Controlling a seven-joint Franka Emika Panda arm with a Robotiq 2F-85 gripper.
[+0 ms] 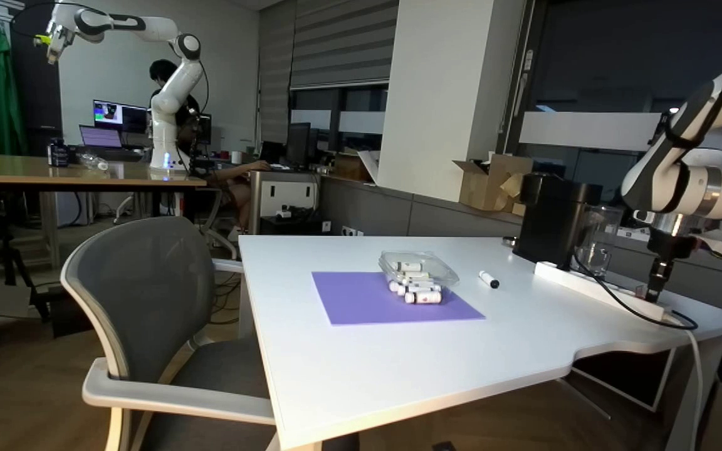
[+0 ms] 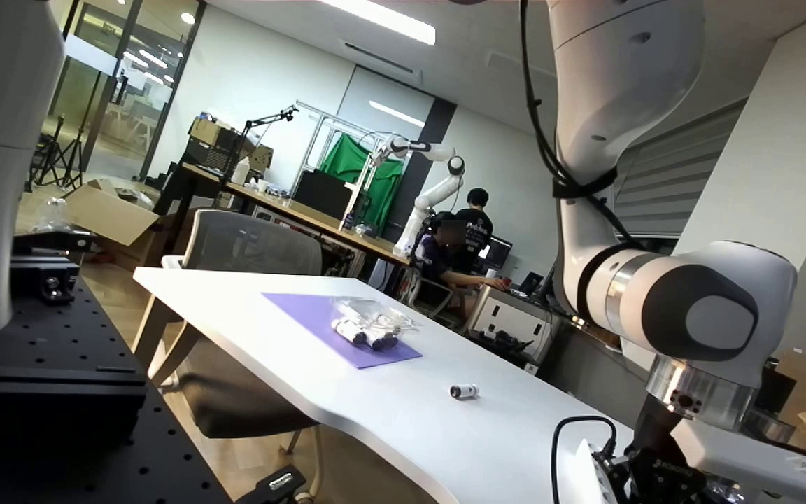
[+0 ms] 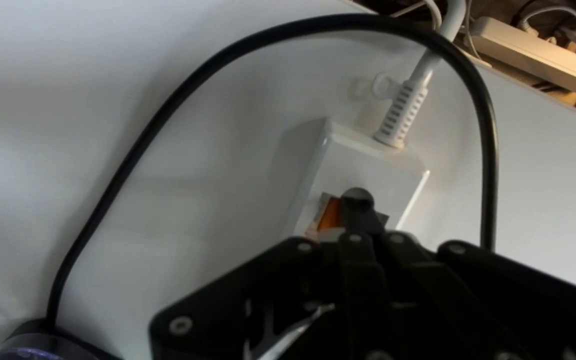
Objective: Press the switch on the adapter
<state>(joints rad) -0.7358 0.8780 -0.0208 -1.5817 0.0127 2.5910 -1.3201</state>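
White adapter (image 3: 365, 167) lies on the white table (image 1: 398, 363), orange switch (image 3: 330, 214) near its corded end. My gripper (image 3: 360, 206) has 2 fingers pressed together, tips at the switch; I cannot confirm contact.

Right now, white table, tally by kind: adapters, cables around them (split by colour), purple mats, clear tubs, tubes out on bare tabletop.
Adapter: 1
Black cable: 1
White cable: 1
Mat: 1
Tub: 1
Loose tube: 1
Total: 6
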